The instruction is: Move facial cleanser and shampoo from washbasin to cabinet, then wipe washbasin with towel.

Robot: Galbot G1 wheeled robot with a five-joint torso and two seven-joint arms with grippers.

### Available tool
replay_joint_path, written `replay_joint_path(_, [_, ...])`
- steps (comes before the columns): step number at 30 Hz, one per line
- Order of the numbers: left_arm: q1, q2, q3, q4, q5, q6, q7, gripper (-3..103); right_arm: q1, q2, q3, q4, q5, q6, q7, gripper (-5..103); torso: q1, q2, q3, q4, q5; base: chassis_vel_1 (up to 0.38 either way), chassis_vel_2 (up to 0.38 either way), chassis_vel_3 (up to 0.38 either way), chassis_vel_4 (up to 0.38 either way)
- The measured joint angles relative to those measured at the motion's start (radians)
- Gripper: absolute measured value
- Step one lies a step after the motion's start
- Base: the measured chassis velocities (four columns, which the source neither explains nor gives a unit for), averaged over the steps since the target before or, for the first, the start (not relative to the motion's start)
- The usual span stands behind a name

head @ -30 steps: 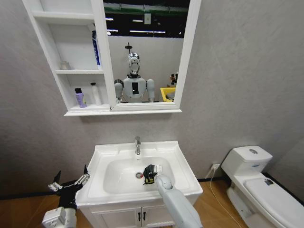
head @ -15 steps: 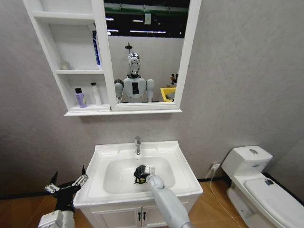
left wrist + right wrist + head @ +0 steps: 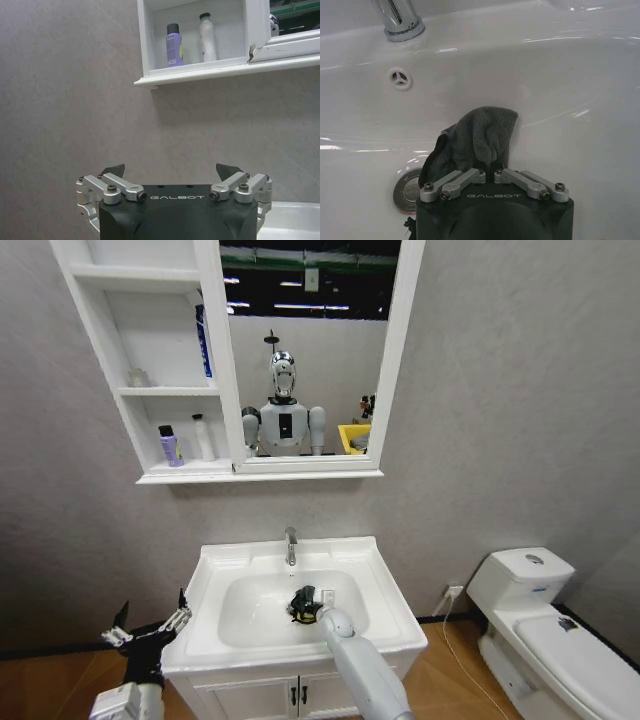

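Bottles (image 3: 170, 445) sit on the cabinet's (image 3: 180, 472) lowest shelf, so the moving looks done. Right claw (image 3: 492, 170), pinching the grey towel (image 3: 480, 137), presses it into the washbasin (image 3: 385, 585) bowl beside the drain. Left claw (image 3: 170, 172) hangs spread by the basin's left side.

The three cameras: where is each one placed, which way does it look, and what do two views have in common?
Head view: from the head, forward and down at the washbasin, cabinet and toilet; both arms show.
Left wrist view: behind the open left hand, facing the wall and the cabinet's purple bottle and white bottle.
Right wrist view: behind the right hand, shut on the towel, facing the tap.
Shared: head and left wrist views both show these bottles.
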Motion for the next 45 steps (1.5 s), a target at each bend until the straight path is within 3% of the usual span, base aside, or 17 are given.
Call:
replay_joint_path(9, [-0.018, 0.002, -0.002, 0.015, -0.003, 0.0, 0.0, 100, 0.015, 0.06, -0.01, -0.058, -0.049, 0.027, -0.01, 2, 0.0, 0.0, 0.0, 0.0008, 0.0001, 0.0, 0.0, 0.0, 0.0])
replay_joint_path(16, [-0.022, 0.005, 0.004, 0.021, -0.004, 0.0, 0.0, 100, 0.032, 0.066, -0.012, -0.102, -0.082, 0.064, -0.035, 2, 0.0, 0.0, 0.0, 0.0004, 0.0, 0.0, 0.0, 0.0, 0.0])
replay_joint_path(25, [-0.028, 0.012, 0.006, 0.023, -0.008, 0.003, 0.0, 100, 0.01, 0.066, -0.007, -0.054, -0.069, 0.042, -0.008, 2, 0.0, 0.0, 0.0, 0.0004, 0.0, 0.0, 0.0, 0.0, 0.0])
replay_joint_path(35, [-0.044, 0.013, 0.036, 0.033, -0.007, 0.004, 0.002, 100, -0.036, -0.005, 0.025, 0.044, -0.044, 0.017, 0.03, 2, 0.0, 0.0, 0.0, 0.0001, 0.0002, 0.0, 0.0, 0.0, 0.0])
replay_joint_path(45, [-0.064, 0.014, 0.046, 0.043, -0.012, 0.005, 0.002, 100, -0.095, -0.088, 0.041, 0.21, -0.018, -0.055, 0.109, 2, 0.0, 0.0, 0.0, 0.0001, 0.0001, 0.0, 0.0, 0.0, 0.0])
